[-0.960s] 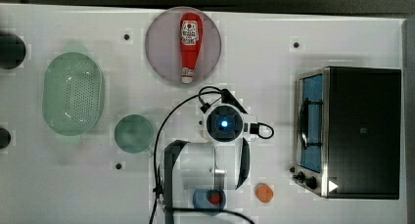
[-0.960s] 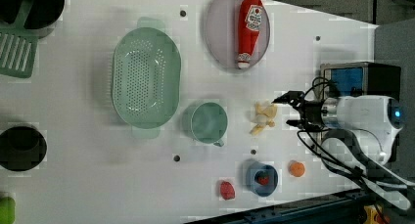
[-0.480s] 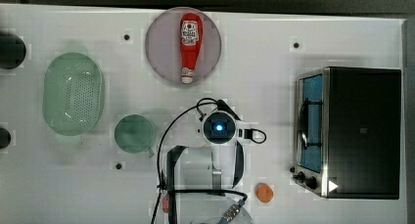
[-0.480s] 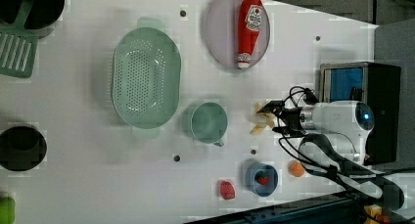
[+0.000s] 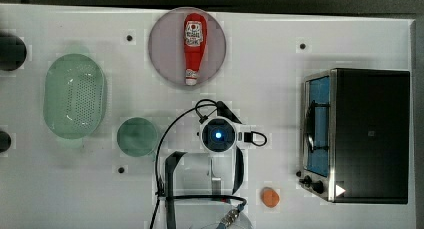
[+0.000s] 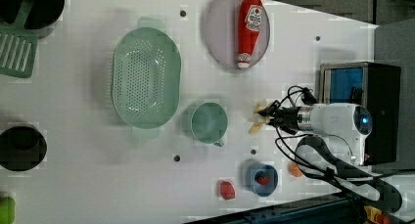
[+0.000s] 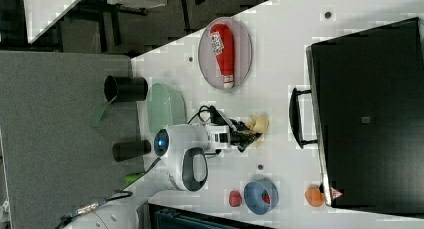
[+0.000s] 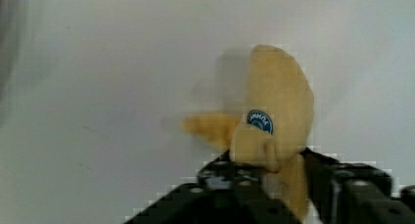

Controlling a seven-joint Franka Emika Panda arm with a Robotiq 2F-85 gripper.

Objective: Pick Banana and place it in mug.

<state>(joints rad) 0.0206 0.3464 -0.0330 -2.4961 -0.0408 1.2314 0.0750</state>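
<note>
The pale yellow banana (image 8: 279, 101) lies on the white table with its peel flaps splayed. My gripper (image 8: 266, 169) is down over its lower end, black fingers (image 8: 215, 171) pressed against both sides, shut on it. In the left view the banana (image 6: 258, 117) sits just to the right of the green mug (image 6: 208, 122), with the gripper (image 6: 272, 117) reaching in from the left view's right. In the top view the wrist (image 5: 218, 135) covers the banana, and the mug (image 5: 136, 136) stands to the top view's left of it. The right view shows the banana (image 7: 260, 123) at the fingertips.
A light-green strainer (image 5: 74, 95) sits beyond the mug. A ketchup bottle (image 5: 192, 39) lies on a grey plate. A toaster oven (image 5: 365, 134) stands at the top view's right. An orange lump (image 5: 270, 197), a blue cup (image 6: 262, 178) and a red fruit (image 6: 226, 190) lie near the front edge.
The arm has moved toward the banana, to the left in the left view, and the fingers have gone from wide open to closed around it.
</note>
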